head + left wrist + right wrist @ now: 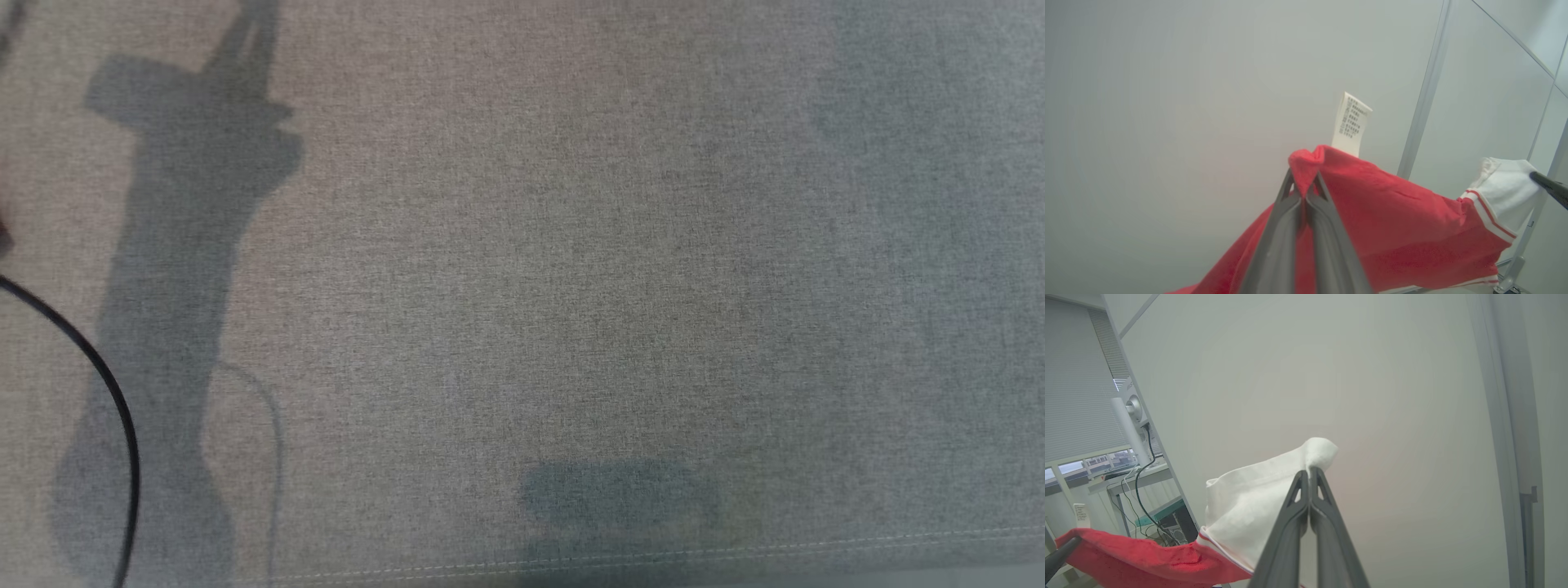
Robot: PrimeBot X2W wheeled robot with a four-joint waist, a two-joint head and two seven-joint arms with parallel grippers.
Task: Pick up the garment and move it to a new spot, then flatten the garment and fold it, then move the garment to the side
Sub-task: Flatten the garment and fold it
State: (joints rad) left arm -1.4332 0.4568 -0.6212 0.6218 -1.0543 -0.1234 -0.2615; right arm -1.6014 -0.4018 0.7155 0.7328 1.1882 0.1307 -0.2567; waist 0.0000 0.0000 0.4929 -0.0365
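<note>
Because two separate parts of it are gripped, the garment is held spread in the air between the arms, against a pale wall, rather than bunched.

Left gripper: fingers pressed fully together, a peak of red cloth pinched at the tips. A white care label stands up just behind the pinch, so an inside seam is judged to be caught.

Right gripper: likewise closed tight, on a fold of the white sleeve section, which is edged with thin red stripes where it meets the red body.

Cloth sags a little between the two holds.

In the head view a grey woven surface is seen, crossed by an arm-shaped shadow, with a black cable at its left.

Step judged: transfer to the new spot, with laying down and flattening not yet done. The wide two-point hold is presumably chosen so the cloth can be lowered already partly open.
</note>
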